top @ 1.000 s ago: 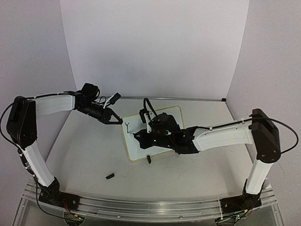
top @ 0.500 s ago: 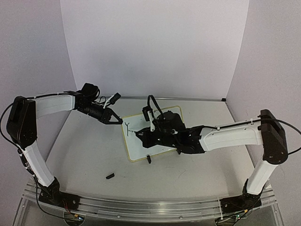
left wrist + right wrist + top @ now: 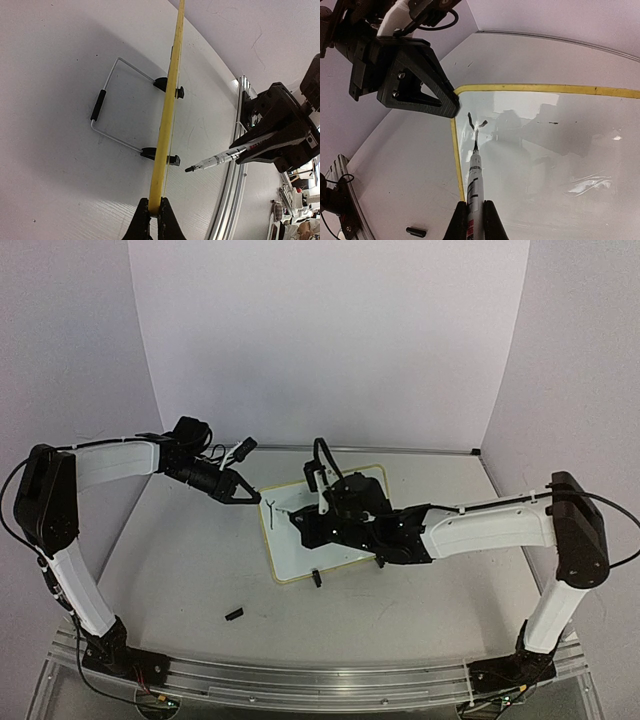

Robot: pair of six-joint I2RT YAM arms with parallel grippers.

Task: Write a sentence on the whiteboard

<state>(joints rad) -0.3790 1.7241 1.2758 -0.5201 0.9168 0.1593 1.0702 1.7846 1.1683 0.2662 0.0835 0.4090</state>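
Right fingers (image 3: 462,221), pinching the marker (image 3: 474,185), have slid slightly right over the whiteboard (image 3: 290,555) on the surface (image 3: 180,560). Tip now near the "Y" (image 3: 475,127) fork. Left fingers (image 3: 142,221) clamp its rim. Sentence barely started.

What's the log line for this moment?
left gripper: shut on whiteboard edge | right gripper: shut on marker | sentence: only Y written, marker tip beside it
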